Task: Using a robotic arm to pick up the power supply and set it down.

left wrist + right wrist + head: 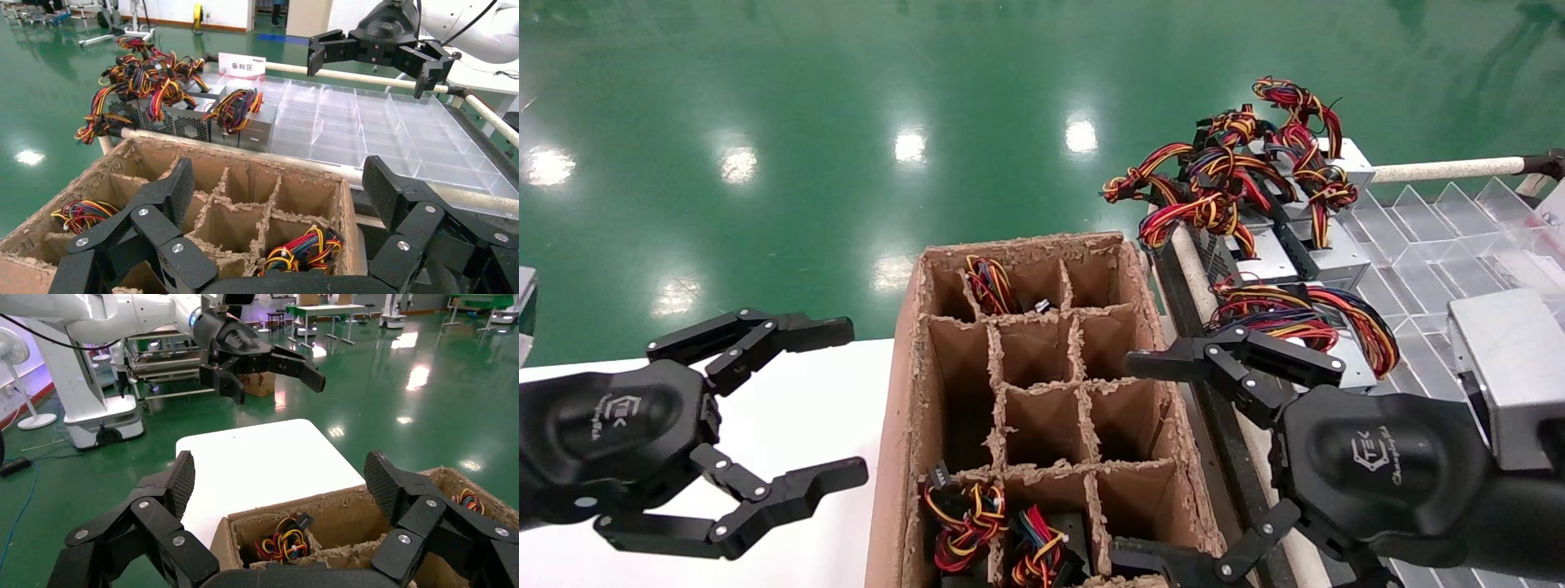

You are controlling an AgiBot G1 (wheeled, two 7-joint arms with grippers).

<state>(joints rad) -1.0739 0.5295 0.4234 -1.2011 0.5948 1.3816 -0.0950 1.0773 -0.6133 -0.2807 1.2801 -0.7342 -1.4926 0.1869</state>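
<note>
Green floor; label "备料区"; left gripper, right gripper fingers wide.

White table; cardboard divider box beside it.

Head view downward; wrist views face opposite ways; all share carton.
</note>
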